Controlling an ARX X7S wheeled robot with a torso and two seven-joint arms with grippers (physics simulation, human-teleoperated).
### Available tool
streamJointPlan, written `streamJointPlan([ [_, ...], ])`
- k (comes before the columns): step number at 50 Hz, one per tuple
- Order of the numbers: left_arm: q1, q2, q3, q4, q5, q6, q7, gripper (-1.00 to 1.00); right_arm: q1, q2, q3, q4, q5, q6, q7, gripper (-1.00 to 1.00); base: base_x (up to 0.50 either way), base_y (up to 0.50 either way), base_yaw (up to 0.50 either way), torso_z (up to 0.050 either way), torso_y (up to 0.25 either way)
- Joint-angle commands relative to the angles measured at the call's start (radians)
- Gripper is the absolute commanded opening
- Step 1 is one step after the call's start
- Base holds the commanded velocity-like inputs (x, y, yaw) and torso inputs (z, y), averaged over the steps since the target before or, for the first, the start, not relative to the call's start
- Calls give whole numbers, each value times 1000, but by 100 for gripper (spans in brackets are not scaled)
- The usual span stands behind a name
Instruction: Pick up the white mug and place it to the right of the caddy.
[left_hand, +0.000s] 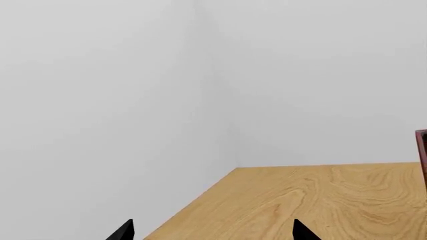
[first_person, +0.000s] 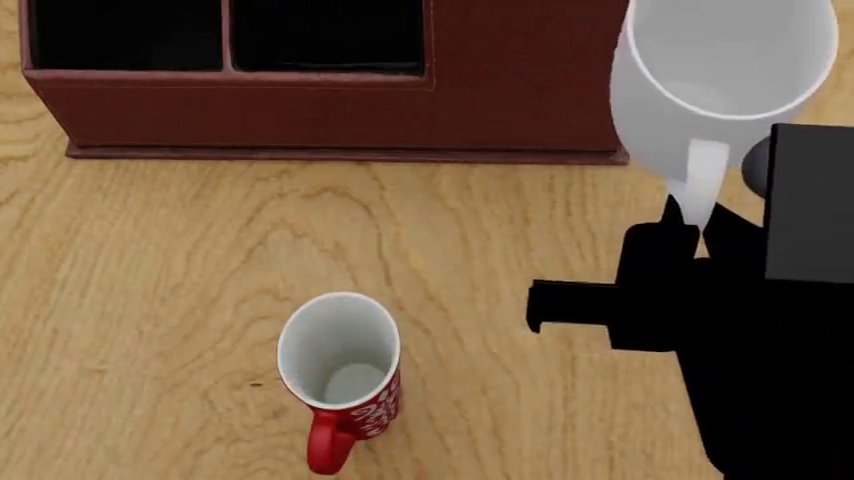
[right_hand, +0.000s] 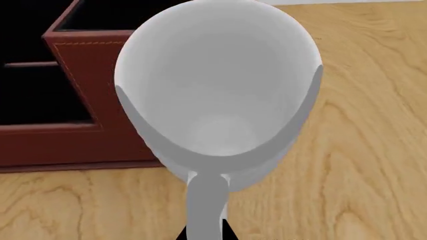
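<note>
My right gripper (first_person: 691, 215) is pinched on the white mug's (first_person: 721, 75) handle, holding it in front of the caddy's (first_person: 334, 110) right end. My left gripper (left_hand: 213, 232) shows two tips spread apart, nothing between them.

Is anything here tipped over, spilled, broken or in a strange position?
Nothing is spilled or broken. The white mug is held by its handle in the right gripper, at the caddy's right end. The red mug stands upright and empty on the table.
</note>
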Motion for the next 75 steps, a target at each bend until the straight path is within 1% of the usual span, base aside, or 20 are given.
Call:
streamJointPlan([
  [1,-4,-8,7,1,0,-4,-7,100,-19,33,27,23,-32,-9,-12,-100,0,0,0,0,10],
  [20,-19,-12,38,-20,12,9,-10,100,-10,30,23,96,-63,-6,-25,-100,0,0,0,0,1],
  [30,-39,-24,69,-30,19,0,-19,100,26,-4,9,176,-101,6,-58,-100,0,0,0,0,0],
  [39,-28,-19,60,-24,21,-1,-20,100,49,-55,-11,308,-163,-4,-120,-100,0,0,0,0,1],
  [67,-26,-6,72,-37,36,8,-11,100,135,-160,-75,573,-288,7,-233,-100,0,0,0,1,1],
  [75,-34,-17,72,-31,29,-7,-20,100,159,-192,-92,637,-313,10,-246,-100,0,0,0,0,1],
])
